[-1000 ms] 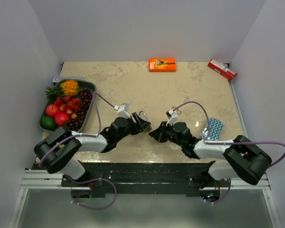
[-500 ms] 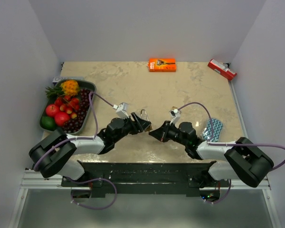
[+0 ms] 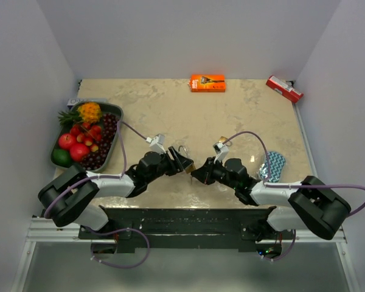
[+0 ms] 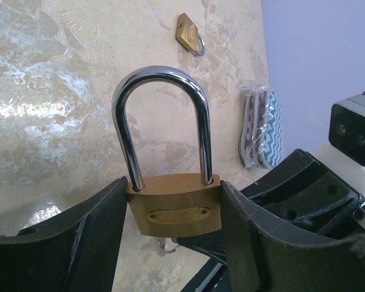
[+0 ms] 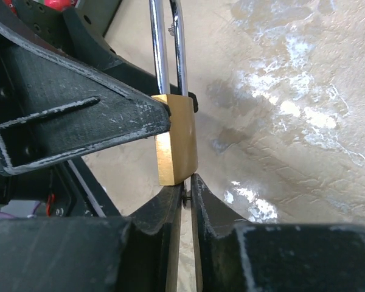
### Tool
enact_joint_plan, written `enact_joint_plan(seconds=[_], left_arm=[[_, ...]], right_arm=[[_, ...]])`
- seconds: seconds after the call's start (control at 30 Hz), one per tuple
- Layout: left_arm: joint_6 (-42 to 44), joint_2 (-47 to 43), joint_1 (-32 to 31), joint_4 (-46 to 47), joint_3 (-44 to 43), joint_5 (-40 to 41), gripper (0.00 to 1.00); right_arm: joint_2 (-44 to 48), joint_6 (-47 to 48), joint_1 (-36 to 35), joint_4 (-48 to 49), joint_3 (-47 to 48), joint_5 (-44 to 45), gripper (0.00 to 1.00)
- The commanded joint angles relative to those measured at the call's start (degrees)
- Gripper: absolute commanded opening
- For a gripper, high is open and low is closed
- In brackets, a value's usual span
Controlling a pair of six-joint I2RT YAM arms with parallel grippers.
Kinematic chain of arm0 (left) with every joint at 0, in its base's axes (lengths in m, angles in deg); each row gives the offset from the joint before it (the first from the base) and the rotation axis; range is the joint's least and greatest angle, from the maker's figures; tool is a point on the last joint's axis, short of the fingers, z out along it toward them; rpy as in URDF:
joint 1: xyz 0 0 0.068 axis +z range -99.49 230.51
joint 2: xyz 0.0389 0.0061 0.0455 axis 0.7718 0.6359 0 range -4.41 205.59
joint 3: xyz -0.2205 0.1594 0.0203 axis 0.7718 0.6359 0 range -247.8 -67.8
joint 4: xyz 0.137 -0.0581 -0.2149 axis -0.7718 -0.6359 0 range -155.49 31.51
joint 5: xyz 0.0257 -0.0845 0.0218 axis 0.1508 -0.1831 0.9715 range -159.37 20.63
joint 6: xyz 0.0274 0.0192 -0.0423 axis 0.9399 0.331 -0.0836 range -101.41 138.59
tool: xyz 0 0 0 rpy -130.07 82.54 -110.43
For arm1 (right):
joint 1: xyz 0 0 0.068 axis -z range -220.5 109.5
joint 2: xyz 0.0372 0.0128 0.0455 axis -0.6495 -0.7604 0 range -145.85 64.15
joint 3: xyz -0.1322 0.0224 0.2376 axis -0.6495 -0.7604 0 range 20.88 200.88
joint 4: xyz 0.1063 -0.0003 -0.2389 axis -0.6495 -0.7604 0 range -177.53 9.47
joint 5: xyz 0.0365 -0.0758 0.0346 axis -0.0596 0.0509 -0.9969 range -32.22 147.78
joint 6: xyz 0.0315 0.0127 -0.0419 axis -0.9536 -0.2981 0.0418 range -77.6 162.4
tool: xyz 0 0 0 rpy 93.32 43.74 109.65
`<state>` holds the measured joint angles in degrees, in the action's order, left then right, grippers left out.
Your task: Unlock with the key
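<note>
A brass padlock (image 4: pixel 173 204) with a steel shackle stands upright, and my left gripper (image 4: pixel 173 185) is shut on its body from both sides. In the top view the padlock (image 3: pixel 184 158) hangs above the table's middle front. My right gripper (image 5: pixel 186 182) sits right under the padlock (image 5: pixel 177 137), its jaws a narrow slit apart. The key (image 5: pixel 184 198) shows edge-on in that slit, its blade hidden in the lock's underside. Whether the fingers press on it does not show. In the left wrist view, part of the key (image 4: pixel 161 244) peeks out below the brass body.
A second small padlock (image 4: pixel 188 33) lies on the table further out. A zigzag-patterned pouch (image 3: pixel 272 165) lies to the right, and a fruit tray (image 3: pixel 118 112) stands at the left. An orange box (image 3: pixel 207 83) and a red box (image 3: pixel 284 89) sit at the back edge.
The two grippers have drawn closer together, with the right fingertips now tight under the padlock. The right jaws have parted slightly. The left grip on the padlock is unchanged.
</note>
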<state>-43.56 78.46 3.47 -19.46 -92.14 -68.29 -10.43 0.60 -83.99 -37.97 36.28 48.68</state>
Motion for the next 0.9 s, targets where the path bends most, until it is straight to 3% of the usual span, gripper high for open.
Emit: enact_joint_plan(seconds=[0.0, 0.23, 0.37, 0.63, 0.87], left_arm=[[-3.8, -0.3, -3.1, 5.3, -2.9, -11.8, 0.0], [-4.0, 0.0, -2.5, 5.4, -2.8, -11.5, 0.0], [-3.9, -0.3, -2.3, 5.4, -2.8, -11.5, 0.0], [-3.6, -0.7, -1.6, 6.9, -1.8, -12.7, 0.0], [-2.4, -1.0, -1.5, 12.9, 0.4, -15.9, 0.0]], right_arm=[[0.2, 2.4, 0.2, 7.4, 3.8, 8.7, 0.18], [-1.8, 2.8, -1.1, 7.9, 4.6, 8.6, 0.31], [-2.0, 2.6, -1.5, 8.1, 4.3, 8.8, 0.33], [-1.5, 1.2, -1.5, 9.9, 3.1, 8.6, 0.01], [-1.2, -0.3, -1.5, 12.1, 2.9, 6.8, 0.0]])
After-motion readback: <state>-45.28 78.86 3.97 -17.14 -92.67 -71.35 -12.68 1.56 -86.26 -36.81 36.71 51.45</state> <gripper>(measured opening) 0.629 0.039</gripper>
